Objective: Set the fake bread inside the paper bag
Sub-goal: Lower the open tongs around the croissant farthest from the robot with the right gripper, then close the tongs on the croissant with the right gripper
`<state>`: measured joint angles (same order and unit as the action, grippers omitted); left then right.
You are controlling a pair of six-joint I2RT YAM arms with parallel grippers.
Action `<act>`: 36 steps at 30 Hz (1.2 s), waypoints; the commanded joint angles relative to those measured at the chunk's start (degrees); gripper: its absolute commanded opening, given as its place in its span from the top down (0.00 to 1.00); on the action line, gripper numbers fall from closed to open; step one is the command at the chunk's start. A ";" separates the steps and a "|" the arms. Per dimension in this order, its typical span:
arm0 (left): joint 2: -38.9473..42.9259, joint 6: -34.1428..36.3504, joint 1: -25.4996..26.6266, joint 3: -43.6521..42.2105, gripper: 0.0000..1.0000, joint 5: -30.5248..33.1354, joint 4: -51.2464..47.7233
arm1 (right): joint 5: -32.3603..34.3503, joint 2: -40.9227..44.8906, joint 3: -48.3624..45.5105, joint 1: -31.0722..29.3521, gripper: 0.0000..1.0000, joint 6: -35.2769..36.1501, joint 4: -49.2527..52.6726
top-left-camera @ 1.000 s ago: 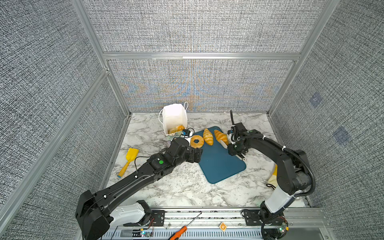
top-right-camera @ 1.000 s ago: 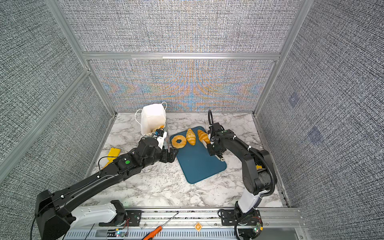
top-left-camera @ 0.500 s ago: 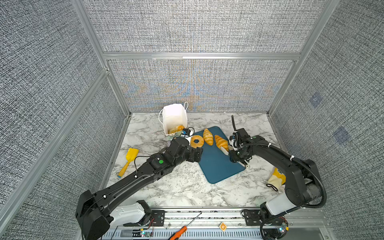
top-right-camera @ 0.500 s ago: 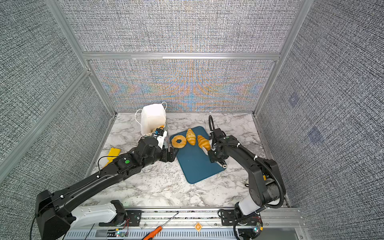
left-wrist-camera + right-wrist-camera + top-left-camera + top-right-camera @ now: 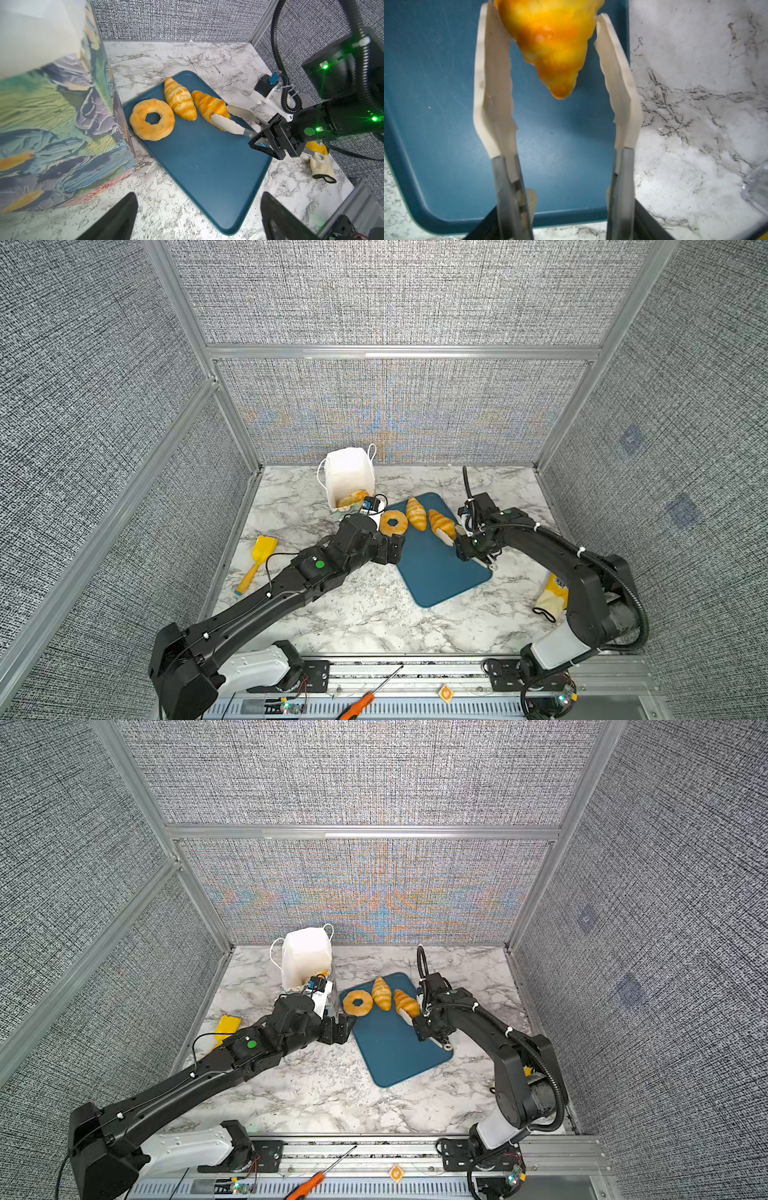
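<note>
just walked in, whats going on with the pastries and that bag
The right gripper holds a pair of tongs. Their pale pads are spread on either side of the end of a toy croissant on the blue tray. A second croissant and a ring doughnut lie beside it on the tray. The left gripper hangs open and empty at the tray's edge, by the floral paper bag. At least one pastry is already in the bag.
</note>
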<state>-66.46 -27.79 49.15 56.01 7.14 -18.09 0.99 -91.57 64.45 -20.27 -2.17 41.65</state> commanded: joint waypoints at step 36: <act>1.37 -0.33 0.03 -0.54 0.05 2.26 -1.86 | -0.39 -7.09 7.46 -0.80 0.63 3.13 2.19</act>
<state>-65.36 -28.10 49.15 55.68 8.75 -19.97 2.46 -99.63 72.01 -20.99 -0.01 43.24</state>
